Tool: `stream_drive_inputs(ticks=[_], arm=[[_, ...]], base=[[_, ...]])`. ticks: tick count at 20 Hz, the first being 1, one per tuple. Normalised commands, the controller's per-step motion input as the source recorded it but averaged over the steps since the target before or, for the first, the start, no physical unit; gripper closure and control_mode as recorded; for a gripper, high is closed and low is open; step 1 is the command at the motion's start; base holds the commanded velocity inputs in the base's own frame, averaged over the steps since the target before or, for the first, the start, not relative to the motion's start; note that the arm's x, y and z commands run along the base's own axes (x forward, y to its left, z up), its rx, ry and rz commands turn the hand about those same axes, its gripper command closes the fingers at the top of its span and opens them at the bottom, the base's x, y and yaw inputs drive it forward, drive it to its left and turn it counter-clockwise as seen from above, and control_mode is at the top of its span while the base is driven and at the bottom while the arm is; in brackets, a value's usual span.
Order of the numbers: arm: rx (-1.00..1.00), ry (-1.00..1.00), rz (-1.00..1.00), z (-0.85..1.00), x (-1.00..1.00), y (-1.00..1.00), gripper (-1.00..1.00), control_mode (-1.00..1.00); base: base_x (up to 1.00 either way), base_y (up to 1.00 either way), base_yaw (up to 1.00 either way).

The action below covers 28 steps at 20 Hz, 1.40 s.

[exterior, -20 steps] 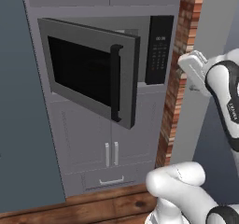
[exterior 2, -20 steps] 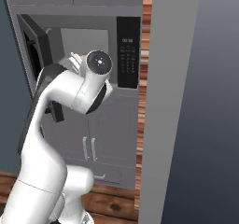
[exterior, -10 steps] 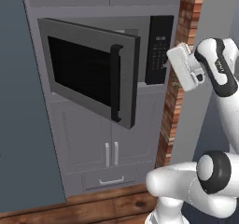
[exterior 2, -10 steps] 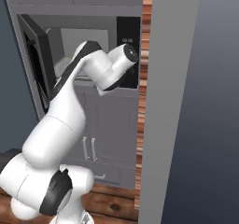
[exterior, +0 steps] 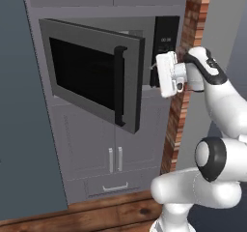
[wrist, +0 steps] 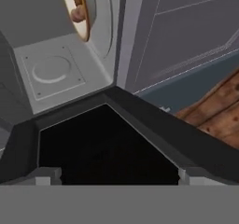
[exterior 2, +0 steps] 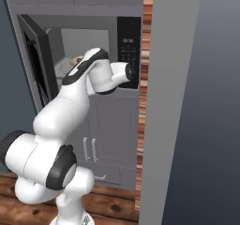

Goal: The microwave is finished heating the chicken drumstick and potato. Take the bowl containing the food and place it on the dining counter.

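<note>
While the bowl (wrist: 80, 12) sits inside the microwave (exterior: 103, 71) cavity on the glass turntable (wrist: 103, 17), the tilted hand view only makes it look sideways, tan rim facing the camera, reddish-brown food (wrist: 78, 6) lumped inside. Right base view shows the bowl at the cavity's left, partly hidden by the arm. Microwave door (exterior: 94, 76) is swung open toward the left, black glass and dark vertical handle (exterior: 118, 87) facing out. Gripper (exterior: 159, 72) hangs at the cavity mouth, just beside the keypad panel (exterior: 165, 45), jaws spread wide, holding nothing, apart from the bowl. Grey cabinet doors (exterior: 113, 146) below, brick column (exterior: 185, 62) at right.
</note>
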Motion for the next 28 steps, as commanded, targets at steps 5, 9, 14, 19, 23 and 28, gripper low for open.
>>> stream_drive_inputs(ticks=[5, 9, 14, 19, 23, 28], arm=[[0.03, 0.00, 0.03, 0.08, -0.12, 1.00, -1.00, -1.00], [-0.01, -0.05, 0.09, 0.27, -0.63, 1.00, -1.00, -1.00], [-0.03, -0.07, 0.13, 0.30, -0.96, 1.00, -1.00, -1.00], [0.00, -0.05, 0.13, 0.05, -0.79, 1.00, -1.00, -1.00], [0.00, -0.02, 0.02, 0.00, -0.42, 1.00, -1.00, -1.00], [-0.01, 0.00, -0.03, 0.00, -0.07, 0.95, -1.00, -1.00]], base=[[0.00, 0.00, 0.00], [0.00, 0.00, 0.00], [0.00, 0.00, 0.00], [0.00, 0.00, 0.00], [0.00, 0.00, 0.00], [0.00, 0.00, 0.00]])
